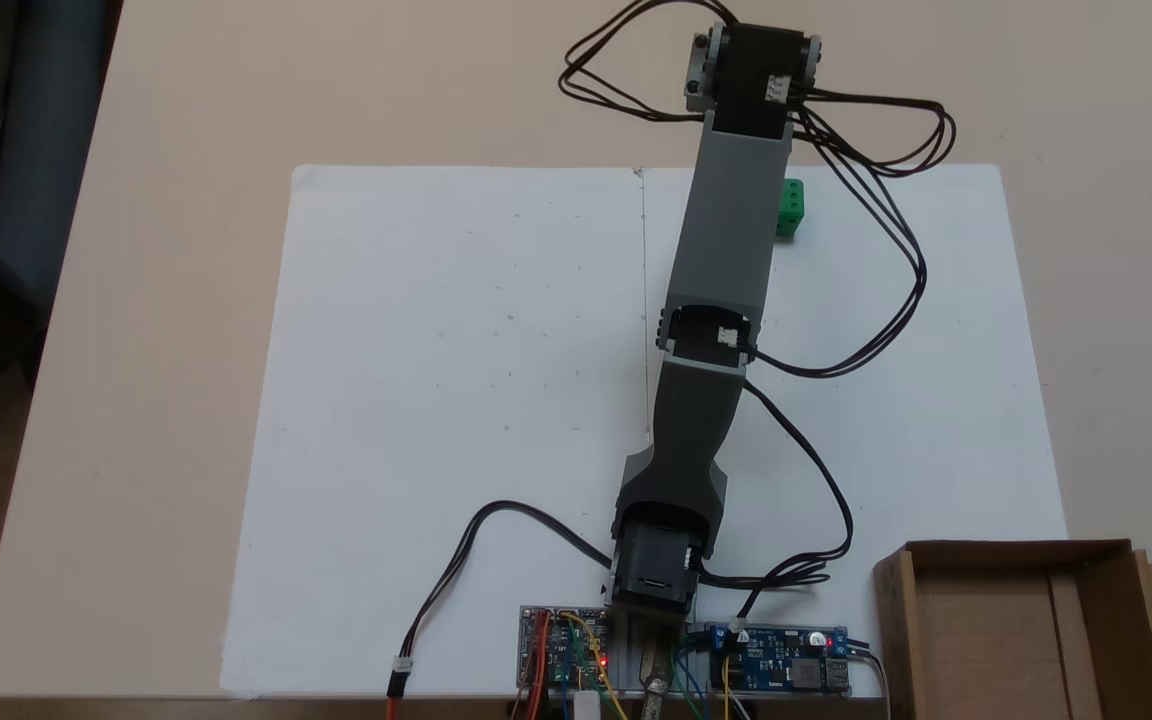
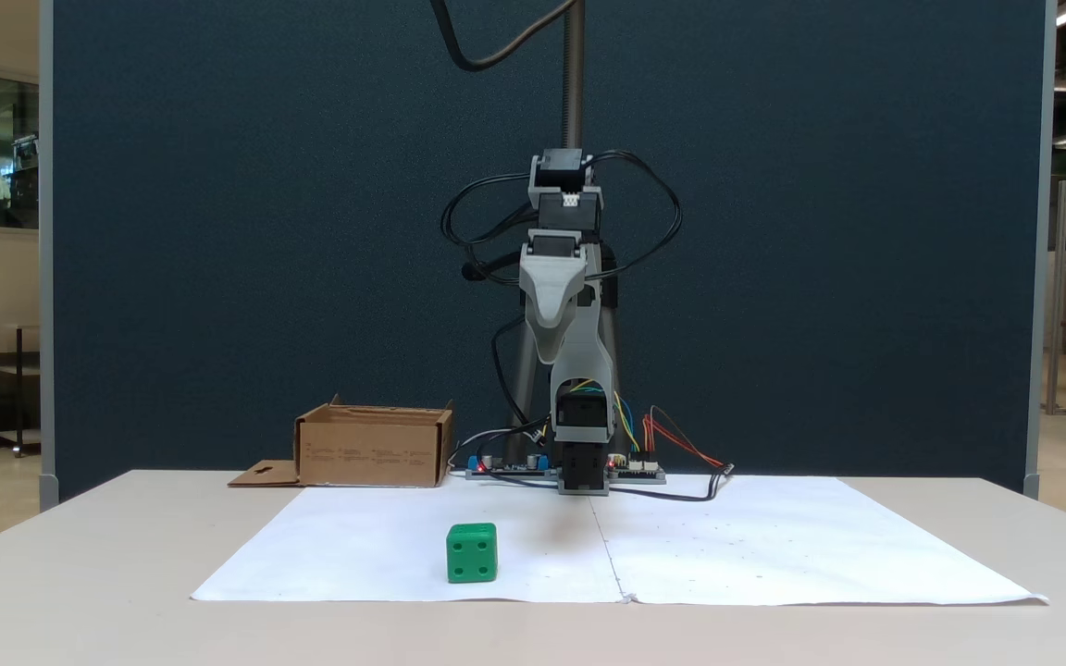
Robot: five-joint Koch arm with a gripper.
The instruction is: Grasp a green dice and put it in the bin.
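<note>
In the front-facing fixed view, the nearest thing is the green dice point(image 2: 472, 553), standing on the white paper sheet point(image 2: 774, 555) close to its front edge, a four-pip face turned to the camera. It sits alone, touching nothing but the paper. From above, the same dice point(image 1: 791, 208) lies near the far edge of the paper, partly covered by the grey upper link of the arm point(image 1: 726, 230) that passes over it — the arm is above it, not on it.

Farther back, the arm rises from its base point(image 2: 584, 481) at the rear edge of the paper, flanked by two circuit boards point(image 2: 505, 467) with small lit red lights and a tangle of black cables point(image 2: 653, 213). The arm reaches forward and high over the sheet. The gripper point(image 2: 544, 344) hangs well above the table, pointing down; its grey jaws line up one behind the other toward the camera, so I cannot tell whether they are apart or together. Nothing is seen in them.

Beside the base, to the left in the front view, stands the bin point(image 2: 374, 453) mostly on the paper's corner, its flap with the hang-hole lying flat at its side. From above the bin point(image 1: 1126, 590) is at the lower right corner — well apart from the dice. Behind everything is a dark blue partition point(image 2: 218, 231).
</note>
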